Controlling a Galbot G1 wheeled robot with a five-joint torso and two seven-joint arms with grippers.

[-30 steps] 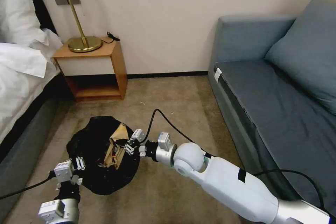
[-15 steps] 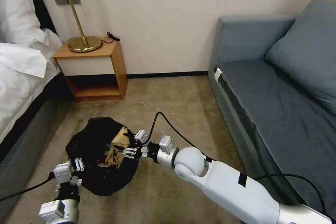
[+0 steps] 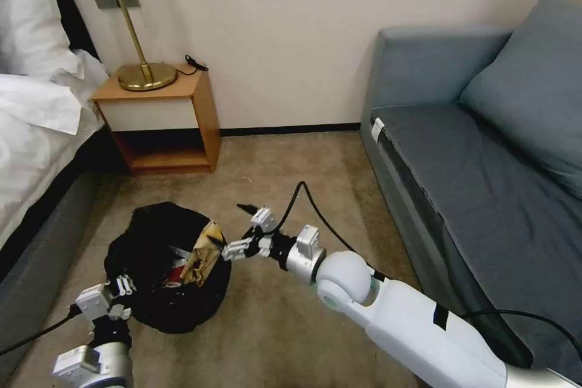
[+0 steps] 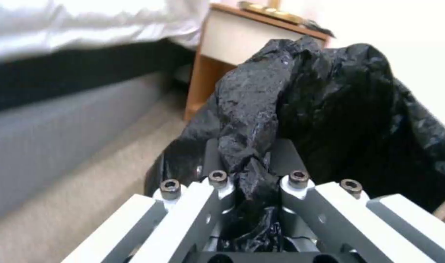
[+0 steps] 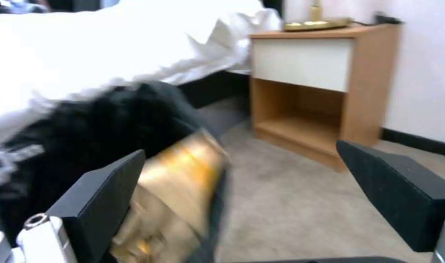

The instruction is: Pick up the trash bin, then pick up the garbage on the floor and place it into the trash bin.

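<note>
The trash bin (image 3: 145,254), lined with a glossy black bag, hangs low over the carpet at the lower left. My left gripper (image 3: 121,298) is shut on the near edge of its bag; the left wrist view shows the black plastic (image 4: 330,109) pinched between the fingers (image 4: 217,182). A yellow-brown wrapper (image 3: 203,254) leans inside the bin against its right rim, with a red-and-white bag (image 3: 174,274) beside it. My right gripper (image 3: 237,229) is open just right of the rim, clear of the wrapper. In the right wrist view the wrapper (image 5: 178,190) shows between the spread fingers (image 5: 105,197).
A wooden nightstand (image 3: 163,115) with a brass lamp (image 3: 142,66) stands by the back wall. The bed (image 3: 36,133) runs along the left. A grey-blue sofa (image 3: 485,151) fills the right. Bare carpet (image 3: 285,170) lies between them.
My right gripper has opened, let go of the wrapper inside the bin and drawn back to the right. The left gripper and the bin have shifted a little to the left.
</note>
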